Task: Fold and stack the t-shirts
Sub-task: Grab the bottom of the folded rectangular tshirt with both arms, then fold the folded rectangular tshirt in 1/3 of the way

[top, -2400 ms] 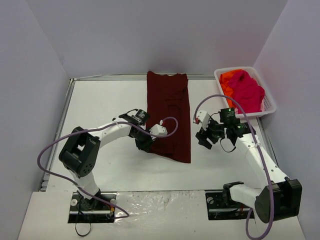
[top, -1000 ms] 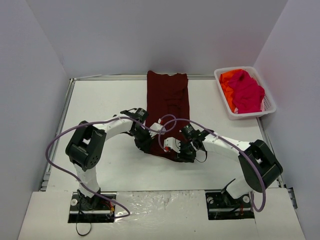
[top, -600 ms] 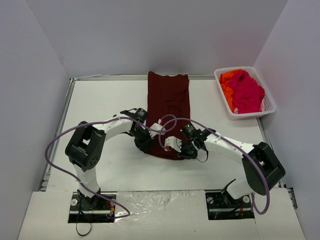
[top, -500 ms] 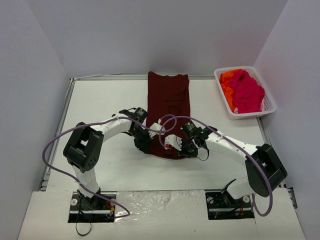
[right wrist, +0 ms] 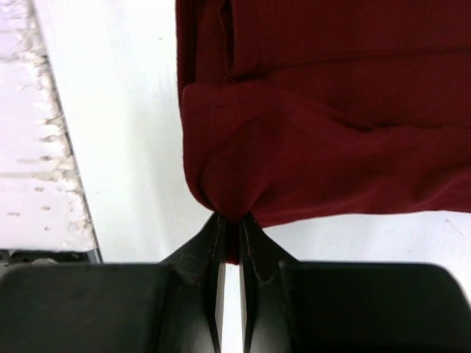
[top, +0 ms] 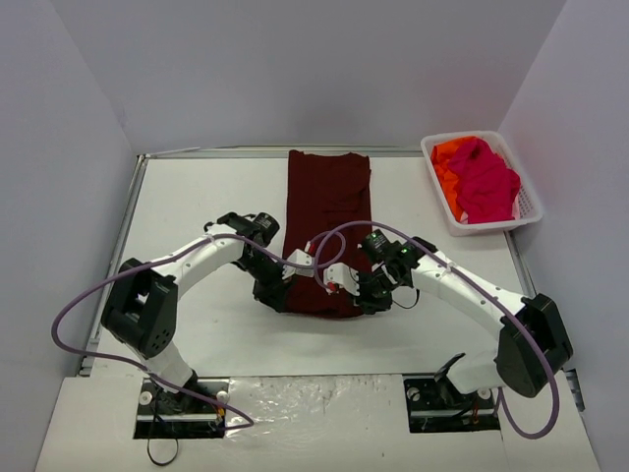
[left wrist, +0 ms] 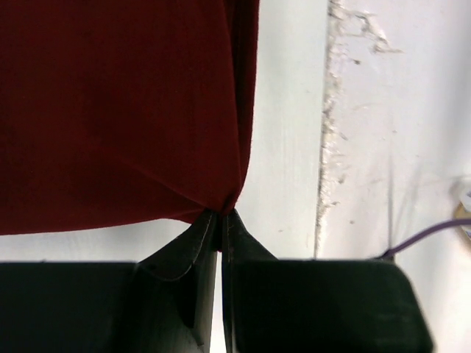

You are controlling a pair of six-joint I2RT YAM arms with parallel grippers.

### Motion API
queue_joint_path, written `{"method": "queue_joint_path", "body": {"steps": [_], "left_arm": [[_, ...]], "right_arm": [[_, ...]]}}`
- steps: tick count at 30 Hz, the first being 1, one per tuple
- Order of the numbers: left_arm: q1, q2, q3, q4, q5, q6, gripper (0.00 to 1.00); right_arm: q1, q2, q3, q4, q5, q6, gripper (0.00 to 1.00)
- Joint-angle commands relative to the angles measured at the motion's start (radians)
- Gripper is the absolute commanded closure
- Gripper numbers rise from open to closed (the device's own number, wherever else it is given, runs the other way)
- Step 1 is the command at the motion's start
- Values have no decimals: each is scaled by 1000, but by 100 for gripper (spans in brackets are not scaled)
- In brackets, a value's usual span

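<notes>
Item 1, left gripper (left wrist: 221, 218): I see it pinched shut on the near left corner of the maroon t-shirt (top: 327, 211), the cloth puckered at its tips.
Item 2, maroon t-shirt: plain dark cloth folded into a long narrow strip, lying mid-tabletop (top: 197, 197) with its far end at the back edge.
Item 3, right gripper (right wrist: 230, 220): clamped on the near right corner, layers bunched.
Item 4, white basket (top: 531, 212), far right: orange t-shirt (top: 444, 157) and pink t-shirt (top: 484, 182) heaped inside.

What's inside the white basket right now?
The basket holds a bunched pink shirt lying over an orange shirt, which shows only along the left side. Anything beneath them is covered, so I cannot tell whether there are more.
</notes>
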State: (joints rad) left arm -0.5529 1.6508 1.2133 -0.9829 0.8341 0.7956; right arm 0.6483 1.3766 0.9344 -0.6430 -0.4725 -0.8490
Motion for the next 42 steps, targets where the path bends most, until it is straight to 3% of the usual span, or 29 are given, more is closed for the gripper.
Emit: {"method": "queue_joint_path", "body": {"steps": [1,9,15,24,28,42], "left_arm": [[2,-62,5,-163,85,142,98],[2,-109,-6,-220,126,212,97],[1,-102,45,-301,140,260,98],[13,-92,106,-198,48,134,98],[18,-51,169,-197,20,125,98],[64,61,341,-192,-81,111,98]], "right_arm": [[-12,-44,55,-148,-40,-38,100],[-12,-62,141,-302,-63,-93,100],[-18,-60,173,-325,-89,-107,100],[-101,32,273,-308,-118,-173,100],[-164,81,328,-308,-130,-197,100],[-213,220,501,-285,-98,-211,100]]}}
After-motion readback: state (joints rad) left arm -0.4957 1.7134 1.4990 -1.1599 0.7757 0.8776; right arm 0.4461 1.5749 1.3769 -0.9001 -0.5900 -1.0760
